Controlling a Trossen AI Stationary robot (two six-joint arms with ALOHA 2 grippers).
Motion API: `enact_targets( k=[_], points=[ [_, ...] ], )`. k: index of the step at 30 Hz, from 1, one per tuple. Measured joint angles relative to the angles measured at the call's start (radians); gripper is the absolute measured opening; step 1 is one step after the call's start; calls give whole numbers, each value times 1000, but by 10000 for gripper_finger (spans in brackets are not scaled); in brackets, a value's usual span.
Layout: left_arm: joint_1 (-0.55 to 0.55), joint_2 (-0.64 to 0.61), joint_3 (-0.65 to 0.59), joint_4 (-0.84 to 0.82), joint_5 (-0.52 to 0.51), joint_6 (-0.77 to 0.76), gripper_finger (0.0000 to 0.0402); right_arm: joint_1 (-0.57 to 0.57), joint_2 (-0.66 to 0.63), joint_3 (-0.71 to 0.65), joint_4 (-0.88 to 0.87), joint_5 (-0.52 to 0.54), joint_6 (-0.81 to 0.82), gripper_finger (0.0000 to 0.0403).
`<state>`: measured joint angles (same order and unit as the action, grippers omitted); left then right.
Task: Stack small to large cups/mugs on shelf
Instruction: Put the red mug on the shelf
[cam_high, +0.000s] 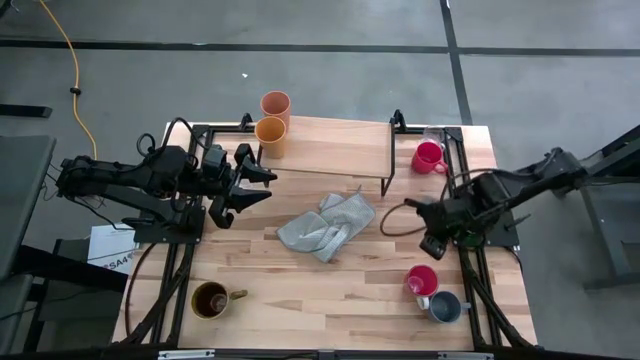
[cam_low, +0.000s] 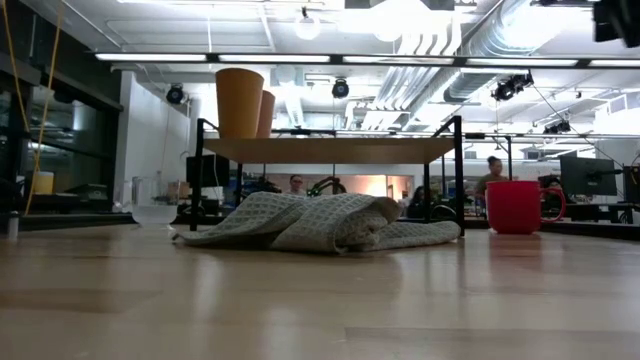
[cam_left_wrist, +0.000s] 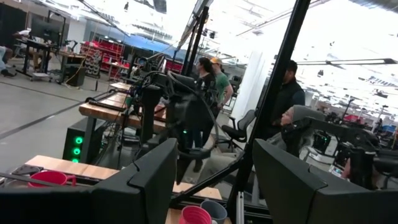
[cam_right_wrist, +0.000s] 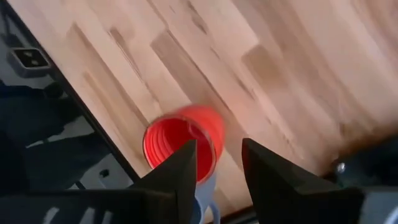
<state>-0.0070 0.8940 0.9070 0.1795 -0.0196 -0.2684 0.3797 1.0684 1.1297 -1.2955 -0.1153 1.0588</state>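
The light-wood shelf (cam_high: 335, 145) stands at the table's far side. At its left end two cups stand upright, a peach-orange tumbler (cam_high: 275, 103) and a yellow-orange one (cam_high: 270, 135); both show in the low view (cam_low: 240, 100). A red mug (cam_high: 428, 157) stands on the table right of the shelf, with a clear glass (cam_high: 433, 134) behind it. A second red mug (cam_high: 420, 280) and a grey-blue mug (cam_high: 445, 306) stand near right, and a brown mug (cam_high: 210, 300) near left. My left gripper (cam_high: 255, 187) is open and empty near the shelf's left end. My right gripper (cam_high: 432, 232) is open and empty above the near-right red mug (cam_right_wrist: 180, 146).
A crumpled grey cloth (cam_high: 327, 225) lies on the table's middle, in front of the shelf (cam_low: 320, 222). Black frame rails run along the table's left and right edges (cam_high: 470, 270). People stand in the room beyond the table (cam_left_wrist: 289, 93).
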Motion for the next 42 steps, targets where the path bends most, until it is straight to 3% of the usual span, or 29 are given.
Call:
enact_targets(
  k=[10, 25, 34, 42],
  points=[
    [0, 0, 0, 0, 0, 0, 200, 145, 87, 0, -3, 2, 186, 119],
    [0, 0, 0, 0, 0, 0, 200, 240, 302, -2, -2, 35, 208, 119],
    [0, 0, 0, 1, 0, 0, 200, 279, 252, -169, 116, -3, 353, 119],
    [0, 0, 0, 2, -51, -1, 200, 278, 218, -180, 171, 25, 355, 119]
  ],
)
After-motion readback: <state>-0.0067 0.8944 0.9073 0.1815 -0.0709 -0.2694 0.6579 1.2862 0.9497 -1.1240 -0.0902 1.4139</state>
